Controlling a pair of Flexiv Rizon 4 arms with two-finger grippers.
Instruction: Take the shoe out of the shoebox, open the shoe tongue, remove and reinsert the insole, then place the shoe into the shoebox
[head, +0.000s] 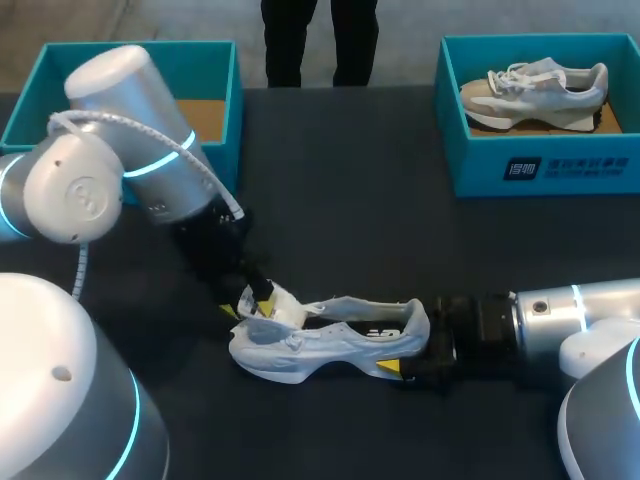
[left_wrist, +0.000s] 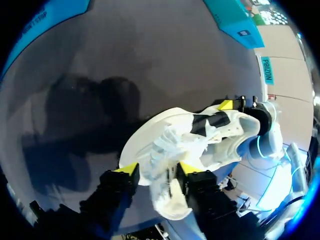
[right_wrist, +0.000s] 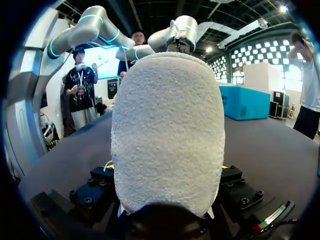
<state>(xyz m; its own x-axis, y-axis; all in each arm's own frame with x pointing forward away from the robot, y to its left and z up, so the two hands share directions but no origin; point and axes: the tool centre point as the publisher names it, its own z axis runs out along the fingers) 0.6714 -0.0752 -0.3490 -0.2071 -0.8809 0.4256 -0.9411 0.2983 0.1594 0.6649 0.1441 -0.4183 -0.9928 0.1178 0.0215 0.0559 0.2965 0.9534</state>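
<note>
The shoe (head: 330, 345) is out of its box and spans the gap between the two sets of fingers, low on the table (head: 350, 200); whether its sole rests fully on the surface cannot be determined. The right fingers (left_wrist: 226, 105) are clenched on the heel from both sides, apparently to anchor the shoe against pulling. The left fingers (left_wrist: 186, 167) grasp the tongue (left_wrist: 167, 192), which hangs between them, presumably to draw it forward and open the mouth for insole access. The left arm descends steeply from its side, wrist pitched down over the shoe's front. The right arm lies nearly level with the table. The empty shoebox (head: 140, 46) stands well beyond the left fingers.
</note>
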